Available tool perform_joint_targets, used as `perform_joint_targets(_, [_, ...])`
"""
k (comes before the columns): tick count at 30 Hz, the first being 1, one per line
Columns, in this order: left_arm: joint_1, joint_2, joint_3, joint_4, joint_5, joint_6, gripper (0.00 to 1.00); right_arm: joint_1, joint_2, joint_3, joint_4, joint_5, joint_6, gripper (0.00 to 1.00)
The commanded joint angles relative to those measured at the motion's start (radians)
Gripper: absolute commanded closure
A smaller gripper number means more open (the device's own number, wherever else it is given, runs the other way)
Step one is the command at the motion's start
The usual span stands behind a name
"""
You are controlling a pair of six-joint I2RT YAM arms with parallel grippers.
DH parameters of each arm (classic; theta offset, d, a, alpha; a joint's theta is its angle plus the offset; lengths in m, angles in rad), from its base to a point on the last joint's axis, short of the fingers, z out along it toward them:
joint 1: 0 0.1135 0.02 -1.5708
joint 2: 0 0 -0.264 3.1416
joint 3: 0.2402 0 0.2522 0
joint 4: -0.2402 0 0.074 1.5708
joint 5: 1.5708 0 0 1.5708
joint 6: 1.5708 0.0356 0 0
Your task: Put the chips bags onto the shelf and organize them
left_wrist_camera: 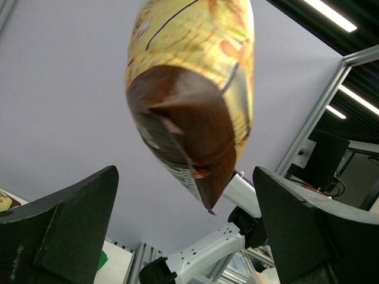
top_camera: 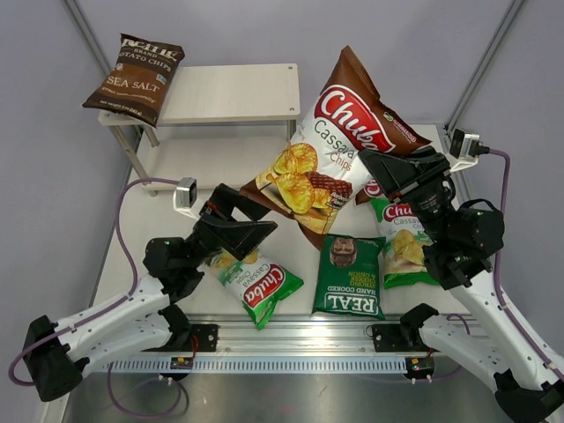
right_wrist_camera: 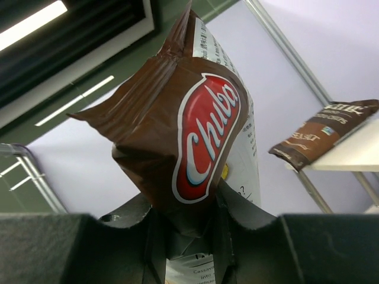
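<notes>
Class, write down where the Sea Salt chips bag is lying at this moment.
In the top view, the Sea Salt bag lies at the far left, resting on the left end of the top board of the shelf and overhanging its edge.

Brown-and-yellow chips bag (left_wrist_camera: 189, 100) aloft beyond wide-apart jaws

A white tabletop (top_camera: 295, 256) carries a silver rail (top_camera: 300, 330) along its near edge. Grey frame posts (top_camera: 88, 35) rise at both far corners before pale lilac walls (top_camera: 397, 35). Strip lights (right_wrist_camera: 32, 23) glow overhead.
</notes>
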State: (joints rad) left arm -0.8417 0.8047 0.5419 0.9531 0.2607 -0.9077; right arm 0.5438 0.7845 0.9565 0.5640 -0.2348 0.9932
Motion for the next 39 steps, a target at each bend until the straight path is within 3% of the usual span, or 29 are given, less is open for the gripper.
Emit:
perform_joint_targets(1, [-0.043, 0.071, 0.059, 0.121, -0.080, 0.073, 0.01, 0.010, 0.016, -0.010, 0.201, 0.035, 0.111, 0.89])
perform_joint_targets(5, [-0.068, 0.139, 0.130, 0.107, -0.118, 0.078, 0.01, 0.010, 0.033, -0.036, 0.257, 0.032, 0.136, 0.89])
perform_joint_targets(12, [-0.123, 0.202, 0.190, 0.213, -0.068, 0.130, 0.01, 0.010, 0.038, -0.082, 0.267, 0.038, 0.122, 0.88])
perform_joint_targets(20, [-0.125, 0.168, 0.110, 0.334, -0.095, 0.133, 0.01, 0.010, 0.001, -0.134, 0.237, 0.040, 0.078, 0.89])
perform_joint_targets(23, [-0.125, 0.156, 0.127, 0.271, -0.120, 0.130, 0.01, 0.010, -0.005, -0.160, 0.284, 0.032, 0.079, 0.87])
perform_joint_targets(31, [-0.125, 0.105, 0.162, 0.101, -0.210, 0.158, 0.01, 0.010, -0.001, -0.093, 0.120, -0.115, 0.016, 0.85])
perform_joint_targets(34, [-0.125, 0.105, 0.171, 0.075, -0.224, 0.150, 0.18, 0.010, -0.007, -0.094, 0.088, -0.136, 0.002, 0.83])
perform_joint_targets(35, [-0.123, 0.108, 0.174, 0.066, -0.227, 0.153, 0.39, 0.010, -0.014, -0.110, 0.091, -0.136, 0.007, 0.82])
perform_joint_targets(36, [-0.125, 0.108, 0.179, 0.052, -0.233, 0.151, 0.48, 0.011, -0.019, -0.117, 0.094, -0.126, 0.010, 0.80])
perform_joint_targets(39, [-0.123, 0.103, 0.167, 0.033, -0.256, 0.142, 0.61, 0.011, -0.045, -0.124, 0.051, -0.098, -0.007, 0.73])
